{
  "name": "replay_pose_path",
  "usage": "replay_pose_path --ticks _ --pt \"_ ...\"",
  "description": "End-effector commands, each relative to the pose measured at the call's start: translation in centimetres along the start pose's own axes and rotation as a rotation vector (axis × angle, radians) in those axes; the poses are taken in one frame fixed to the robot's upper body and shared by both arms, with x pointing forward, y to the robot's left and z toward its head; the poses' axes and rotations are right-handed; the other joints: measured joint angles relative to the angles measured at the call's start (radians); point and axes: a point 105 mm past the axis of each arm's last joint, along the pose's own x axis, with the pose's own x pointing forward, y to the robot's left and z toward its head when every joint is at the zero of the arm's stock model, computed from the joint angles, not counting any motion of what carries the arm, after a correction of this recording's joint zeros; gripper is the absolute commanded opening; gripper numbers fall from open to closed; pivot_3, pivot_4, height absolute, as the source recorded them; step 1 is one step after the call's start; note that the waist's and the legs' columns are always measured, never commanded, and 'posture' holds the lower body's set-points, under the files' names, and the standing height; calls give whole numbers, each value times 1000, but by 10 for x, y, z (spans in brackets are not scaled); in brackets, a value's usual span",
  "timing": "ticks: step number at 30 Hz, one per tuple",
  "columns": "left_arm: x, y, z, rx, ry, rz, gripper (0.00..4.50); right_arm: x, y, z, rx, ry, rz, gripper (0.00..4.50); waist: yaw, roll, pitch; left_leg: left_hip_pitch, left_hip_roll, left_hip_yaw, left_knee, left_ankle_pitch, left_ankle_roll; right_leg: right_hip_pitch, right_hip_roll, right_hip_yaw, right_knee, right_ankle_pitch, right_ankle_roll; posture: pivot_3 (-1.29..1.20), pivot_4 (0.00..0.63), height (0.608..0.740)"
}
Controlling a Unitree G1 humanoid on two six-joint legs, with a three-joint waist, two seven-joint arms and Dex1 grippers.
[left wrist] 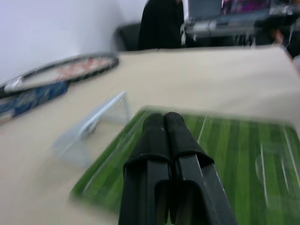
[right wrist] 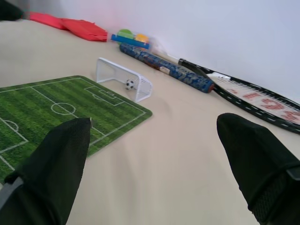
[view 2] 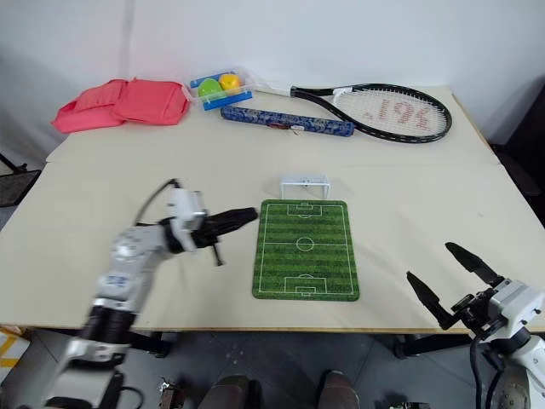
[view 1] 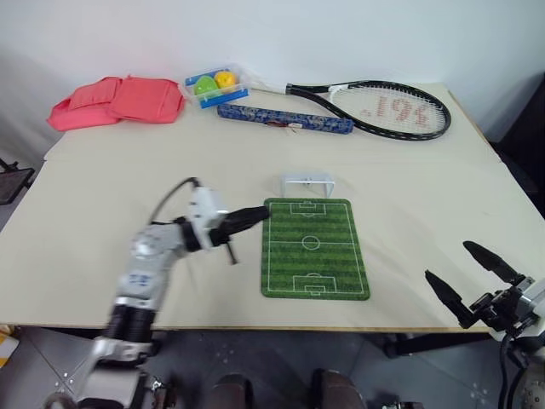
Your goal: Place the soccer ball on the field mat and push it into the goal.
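Goal with the soccer ball already inside its netting, standing on the bench just off the far short edge of the field mat. The right wrist view is the one that picks out the tiny black-and-white ball, sitting at the mouth of the white frame; from the head camera the goal reads as a pale wire outline and the ball is too small to make out there.

The mat lies flat near the middle of the bench's near edge, its long sides running away from the robot. The left pincer is clenched, fingers pressed together with nothing between them, held level just above the mat's far left corner and pointing toward the right; the left wrist view shows those shut fingers over green stripes, with the goal off to one side and apart from them. The right pincer hangs just inside the bench's near right corner, released, its two black fingers spread wide and empty.

Along the bench's far edge sit a red bag at the left corner, a clear box with green and yellow balls, a blue patterned tube, and a tennis racket toward the right.
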Motion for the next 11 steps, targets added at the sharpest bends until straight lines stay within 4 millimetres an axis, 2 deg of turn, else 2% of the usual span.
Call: replay_pose_path --ticks 1,3,6,9,11 --pt "-45 7 1 70 105 57 17 2 -12 10 -39 -49 21 4500 -3 1 0 0 0 0 0 0 0 0 0 0 0 0 0 0 150 740" --pt "-69 5 -7 41 169 101 17 4 -15 11 -41 -59 46 4500 -9 1 1 0 0 1 0 -1 1 0 0 2 0 0 0 0 150 740" --pt "-104 -15 -22 -45 225 189 17 7 -24 11 -54 -68 75 4500 -10 2 1 0 1 1 0 -1 0 0 0 1 0 0 0 0 150 740" --pt "-128 -26 -33 -91 251 310 17 12 -31 10 -66 -79 84 4500 -11 1 2 1 1 1 0 -2 0 0 0 2 -1 0 0 0 150 740" --pt "-144 -27 -45 -53 311 405 17 15 -32 7 -61 -82 97 4500 -8 1 2 1 1 1 0 -2 0 0 0 1 0 0 0 0 150 740"
